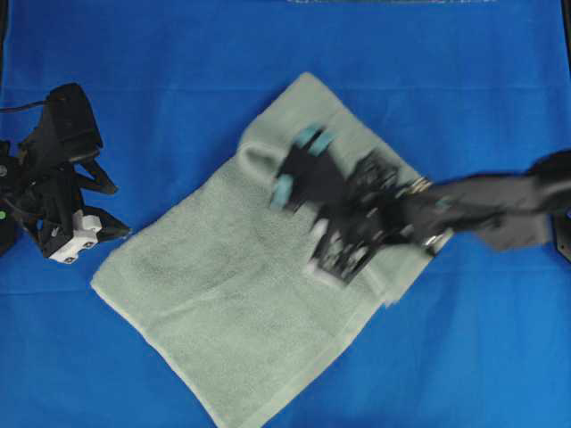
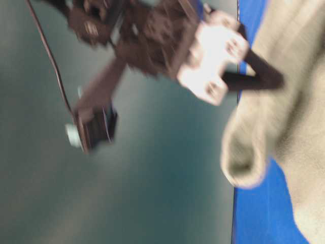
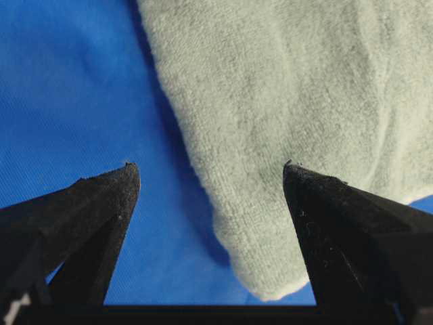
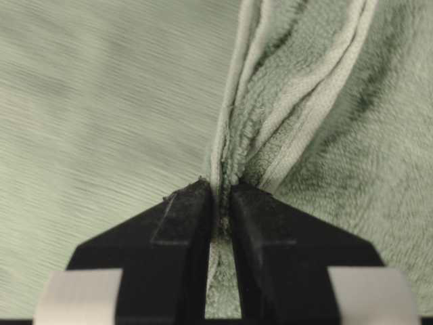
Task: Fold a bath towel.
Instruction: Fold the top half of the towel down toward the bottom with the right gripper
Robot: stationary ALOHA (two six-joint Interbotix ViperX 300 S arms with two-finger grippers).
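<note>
The bath towel lies diagonally on the blue cloth, pale sage green, with its upper right part doubled over. My right gripper reaches in from the right above the towel's middle. In the right wrist view this gripper is shut on the towel's bunched hemmed edge, which is lifted over the flat towel. My left gripper stands open at the far left, just off the towel's left side. Its fingers straddle a towel corner below them without touching it.
A blue cloth covers the whole table. The left arm's cable trails off the left edge. The table-level view is blurred: it shows the right gripper's white block and a raised hump of towel.
</note>
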